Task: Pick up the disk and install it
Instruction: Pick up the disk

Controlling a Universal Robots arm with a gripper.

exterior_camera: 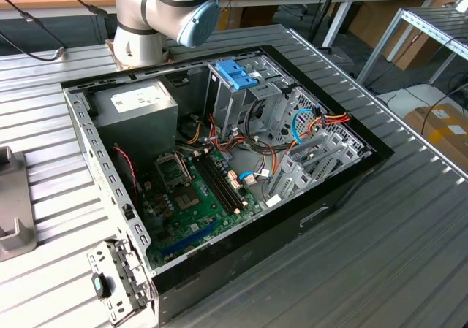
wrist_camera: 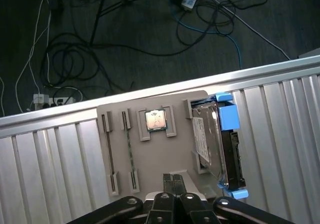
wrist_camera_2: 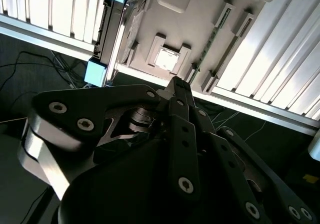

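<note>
The disk [wrist_camera: 206, 140] lies in a grey holder [wrist_camera: 165, 156] on the ribbed aluminium table; it has a grey metal body and a light-blue carrier along one side. In the second wrist view the disk [wrist_camera_2: 111, 32] is seen edge-on. My gripper [wrist_camera: 173, 178] hovers above the holder, a short way to the side of the disk and not touching it. Its fingers are shut with nothing between them, and the gripper [wrist_camera_2: 175, 84] looks the same in the second wrist view. The open computer case [exterior_camera: 344, 189] lies on the table in the exterior view.
A processor chip [wrist_camera: 155, 119] and a thin memory stick [wrist_camera: 128, 146] sit in the same holder. Cables [wrist_camera: 100, 49] lie on the floor beyond the table edge. Inside the case stand a metal drive cage with a blue-handled carrier [exterior_camera: 238, 74], a green motherboard [exterior_camera: 194, 207] and coloured wires.
</note>
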